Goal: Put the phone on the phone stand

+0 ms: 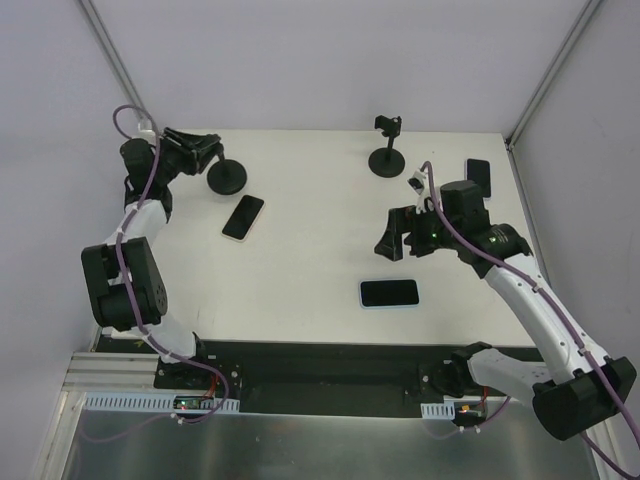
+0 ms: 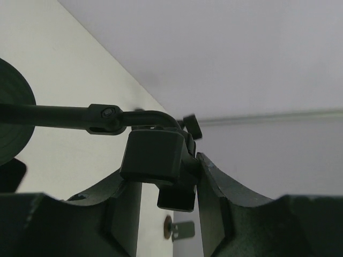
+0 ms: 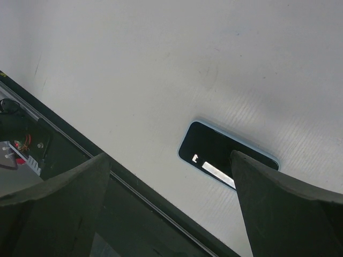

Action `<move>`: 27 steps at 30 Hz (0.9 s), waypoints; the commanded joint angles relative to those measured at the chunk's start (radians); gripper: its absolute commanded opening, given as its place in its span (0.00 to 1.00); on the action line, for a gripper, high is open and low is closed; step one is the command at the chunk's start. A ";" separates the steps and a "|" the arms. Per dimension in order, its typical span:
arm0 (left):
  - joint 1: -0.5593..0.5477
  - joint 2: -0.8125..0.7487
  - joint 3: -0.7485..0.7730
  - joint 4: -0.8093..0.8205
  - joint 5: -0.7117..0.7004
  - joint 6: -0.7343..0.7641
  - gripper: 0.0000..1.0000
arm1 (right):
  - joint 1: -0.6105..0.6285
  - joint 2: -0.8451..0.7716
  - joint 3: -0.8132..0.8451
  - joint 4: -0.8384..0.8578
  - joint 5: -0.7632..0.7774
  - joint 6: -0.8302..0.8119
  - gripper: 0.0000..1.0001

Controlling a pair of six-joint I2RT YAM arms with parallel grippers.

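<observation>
My left gripper [image 1: 207, 150] is shut on the clamp head [image 2: 153, 152] of a black phone stand, which is roughly upright with its round base [image 1: 227, 177] at the back left of the white table [image 1: 310, 240]. The stand's rod [image 2: 53, 115] runs down to that base. A black phone [image 1: 243, 217] lies flat just in front of it. My right gripper [image 1: 393, 236] hangs open and empty above a second phone in a light blue case [image 1: 389, 293], which shows between the fingers in the right wrist view [image 3: 214, 152].
A second black phone stand [image 1: 386, 150] stands upright at the back centre. A third dark phone [image 1: 478, 177] lies at the back right by the right arm. The table's dark front edge [image 3: 134, 187] runs just below the blue-cased phone.
</observation>
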 commanded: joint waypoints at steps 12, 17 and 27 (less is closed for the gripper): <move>-0.561 -0.457 -0.288 -0.260 -0.431 0.057 0.00 | 0.026 0.094 -0.024 0.023 0.072 0.121 0.96; -0.729 -0.461 -0.351 -0.245 -0.695 -0.074 0.00 | 0.043 0.105 -0.019 0.033 0.065 0.140 0.96; -0.783 -0.411 -0.356 -0.199 -0.677 -0.165 0.33 | 0.077 0.093 -0.036 0.029 0.068 0.132 0.96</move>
